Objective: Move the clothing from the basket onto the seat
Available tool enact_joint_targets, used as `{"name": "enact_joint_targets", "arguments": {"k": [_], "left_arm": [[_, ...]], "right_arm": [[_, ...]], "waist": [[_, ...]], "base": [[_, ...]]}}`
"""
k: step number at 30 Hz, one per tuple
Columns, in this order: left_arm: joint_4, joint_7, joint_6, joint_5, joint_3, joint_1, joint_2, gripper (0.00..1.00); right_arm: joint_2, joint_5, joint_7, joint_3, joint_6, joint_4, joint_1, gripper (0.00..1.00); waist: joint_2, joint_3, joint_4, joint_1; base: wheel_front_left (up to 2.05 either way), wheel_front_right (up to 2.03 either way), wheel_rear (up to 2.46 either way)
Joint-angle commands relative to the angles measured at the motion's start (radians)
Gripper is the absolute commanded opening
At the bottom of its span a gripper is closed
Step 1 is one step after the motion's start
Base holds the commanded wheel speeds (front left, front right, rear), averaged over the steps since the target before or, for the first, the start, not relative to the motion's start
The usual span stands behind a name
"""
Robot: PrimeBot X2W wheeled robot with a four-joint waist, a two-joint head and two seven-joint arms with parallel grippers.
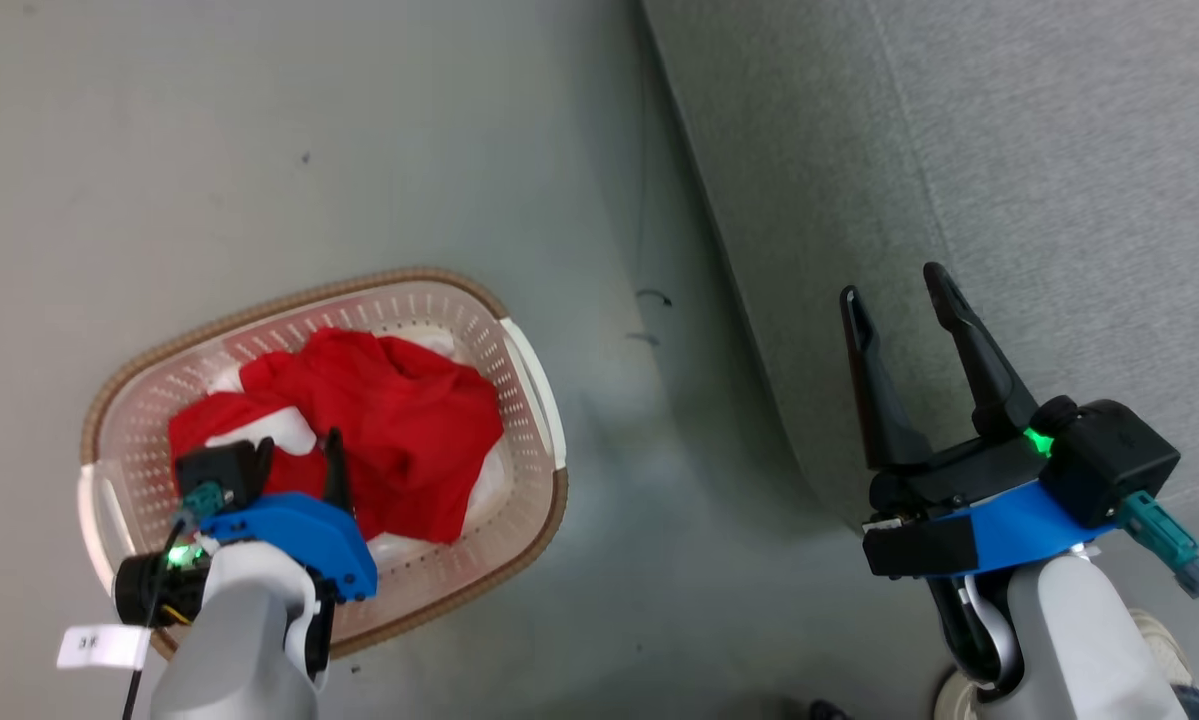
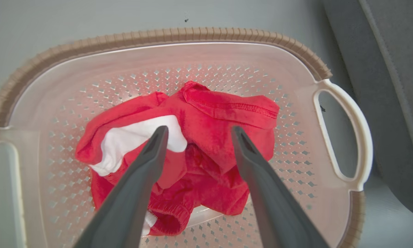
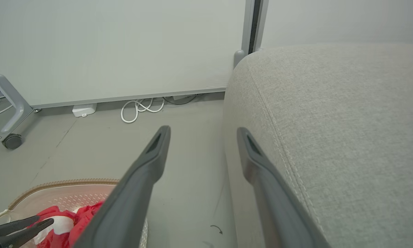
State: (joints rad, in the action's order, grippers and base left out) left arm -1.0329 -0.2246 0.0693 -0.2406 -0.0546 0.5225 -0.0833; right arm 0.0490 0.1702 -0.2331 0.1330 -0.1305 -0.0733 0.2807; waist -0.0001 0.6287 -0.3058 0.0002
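The left gripper (image 2: pixel 199 130) hangs over the basket, its jaws spread wide with nothing between them and the tips well above the clothing (image 2: pixel 213 117), so the step in hand looks like the first pick. To do it well, I would lower straight down until both tips sink into the raised fold at the middle of the heap. Then close on a thick bunch of cloth rather than a single edge (a thin pinch on soft fabric is likely to slip on the lift), and rise clear of the rim before swinging across. The clothing is a crumpled bright red heap, soft and wrinkled, with a white band showing at one side and a stitched hem folded over the top. It lies in the bottom of the basket (image 2: pixel 178 34), a cream perforated tub with a brown rim and white handles, standing on the grey floor (image 1: pixel 259 120). Farther off, the right gripper (image 1: pixel 891 285) waits with jaws likewise spread and empty, over the front edge of the seat (image 1: pixel 1059 150), a grey woven cushion.
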Motion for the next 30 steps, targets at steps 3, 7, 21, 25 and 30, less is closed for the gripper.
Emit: {"name": "enact_joint_targets", "arguments": {"k": [3,7,21,25,30], "left_arm": [[-0.046,-0.002,-0.027,0.013,-0.011,0.066,-0.004,1.00],[-0.096,-0.006,-0.062,0.013,-0.012,0.115,-0.005,1.00],[-0.190,-0.020,-0.086,-0.005,-0.015,0.222,-0.025,1.00],[-0.204,-0.022,-0.079,-0.003,-0.026,0.240,-0.023,0.99],[-0.219,-0.021,-0.077,-0.010,-0.034,0.253,-0.021,0.00]], "right_arm": [[0.002,0.002,-0.008,-0.004,0.000,0.015,0.022,1.00],[0.002,0.000,-0.013,0.002,0.000,0.025,0.030,1.00],[0.002,0.019,-0.023,0.007,0.000,0.040,0.033,1.00],[0.002,0.019,-0.024,0.004,0.000,0.038,0.031,1.00],[0.002,0.018,-0.026,0.008,0.000,0.040,0.028,1.00]], "waist": [[0.0001,0.083,0.011,-0.0002],[0.0001,0.124,0.018,-0.0002],[0.0001,0.208,0.007,-0.0002],[0.0001,0.220,0.002,-0.0002],[0.0001,0.228,0.001,-0.0002]], "base": [[0.00,0.00,0.00],[0.00,0.00,0.00],[0.00,0.00,0.00],[0.00,0.00,0.00],[0.00,0.00,0.00]]}}
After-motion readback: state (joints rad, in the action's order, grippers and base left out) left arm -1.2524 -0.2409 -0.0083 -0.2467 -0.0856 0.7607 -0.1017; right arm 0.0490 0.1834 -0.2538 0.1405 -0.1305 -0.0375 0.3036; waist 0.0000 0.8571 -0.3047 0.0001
